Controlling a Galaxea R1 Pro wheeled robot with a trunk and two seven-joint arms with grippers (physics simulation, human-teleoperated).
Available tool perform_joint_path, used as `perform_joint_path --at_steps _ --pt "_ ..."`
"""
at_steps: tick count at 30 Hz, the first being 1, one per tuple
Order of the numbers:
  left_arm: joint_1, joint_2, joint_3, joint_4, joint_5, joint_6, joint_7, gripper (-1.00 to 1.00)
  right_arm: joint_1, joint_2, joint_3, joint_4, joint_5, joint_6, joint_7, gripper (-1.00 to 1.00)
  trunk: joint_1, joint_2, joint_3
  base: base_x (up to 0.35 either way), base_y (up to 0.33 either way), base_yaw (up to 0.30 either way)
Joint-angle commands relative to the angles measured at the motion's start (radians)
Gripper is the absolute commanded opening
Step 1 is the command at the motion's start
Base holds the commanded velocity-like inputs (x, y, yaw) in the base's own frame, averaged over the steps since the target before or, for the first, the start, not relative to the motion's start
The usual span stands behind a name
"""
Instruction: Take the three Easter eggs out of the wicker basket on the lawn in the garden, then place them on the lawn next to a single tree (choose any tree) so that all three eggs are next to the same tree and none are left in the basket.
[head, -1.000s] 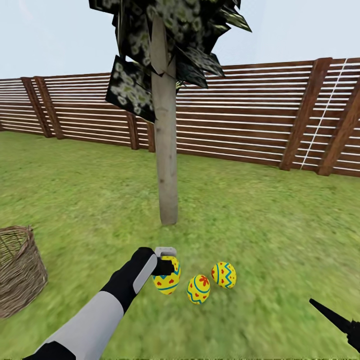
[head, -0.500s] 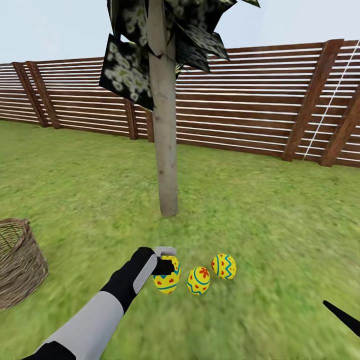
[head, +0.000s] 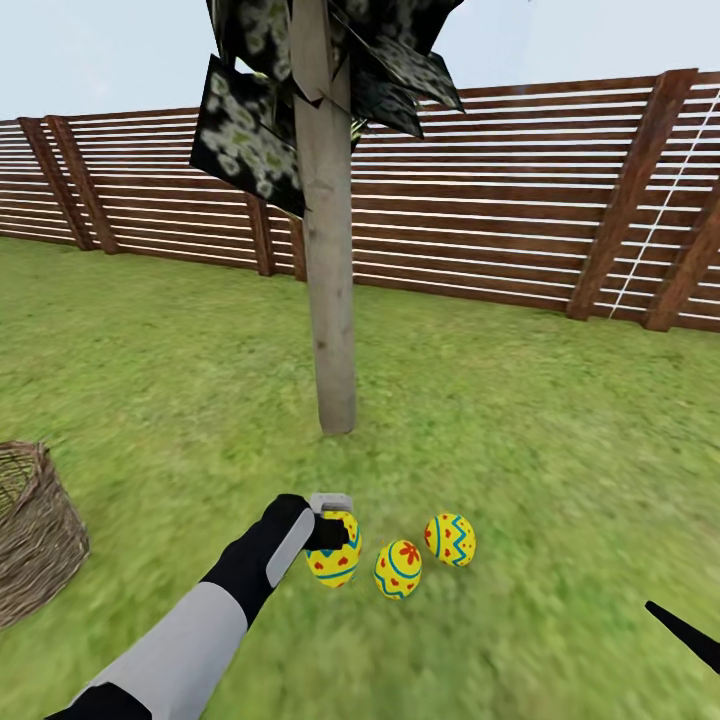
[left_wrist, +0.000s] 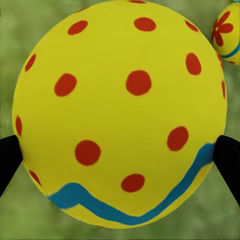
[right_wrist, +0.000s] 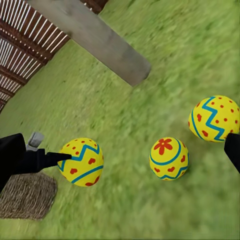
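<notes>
Wicker, brown and open-woven, the basket (head: 35, 530) stands on the lawn (head: 560, 440) at the left edge of the head view, well apart from the eggs; what shows of its inside is bare weave, though part of it is cut off by the picture's edge. Two of the three Easter eggs lie on the grass near the foot of the tree (head: 330, 300), on the robot's side of the trunk. The left gripper (head: 332, 532) has its black fingers (left_wrist: 227, 160) pressed against both sides of the first egg (head: 334, 555), the one nearest the basket, which it holds low at the grass. Just beside it is the second egg (head: 398, 570) with a red flower, and near that the third egg (head: 451, 540) with blue zigzags. The right gripper's dark tip (head: 685, 635) shows at the lower right edge of the head view; I cannot tell whether its jaws are apart. Open grass spreads around the trunk on all sides up to the slatted wooden fence (head: 500, 230) closing the far edge of the lawn.
</notes>
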Motion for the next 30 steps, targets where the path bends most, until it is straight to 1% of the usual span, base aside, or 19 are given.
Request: perform_joint_path --at_steps 1,8,18,30 --pt "-0.001 0.0 -0.003 -0.001 0.011 0.002 0.01 -1.0 0.0 0.0 0.0 0.0 -0.005 0.007 0.0 1.0 0.0 0.0 -0.001 0.193 0.0 0.0" --pt "-0.001 0.0 -0.004 0.0 0.011 0.001 0.01 -1.0 0.0 0.0 0.0 0.0 -0.005 0.007 0.0 1.0 0.0 0.0 -0.001 0.239 0.0 0.0" --pt "-0.001 0.0 -0.003 -0.012 0.011 -0.005 0.009 -1.0 0.0 -0.002 0.0 0.0 -0.003 0.007 0.0 1.0 0.0 0.0 -0.001 0.025 0.0 0.0" --pt "-0.001 0.0 -0.002 -0.014 0.012 -0.002 0.009 -1.0 0.0 -0.002 0.0 0.0 -0.003 0.007 0.0 1.0 0.006 -0.003 -0.047 0.0 0.0 0.0"
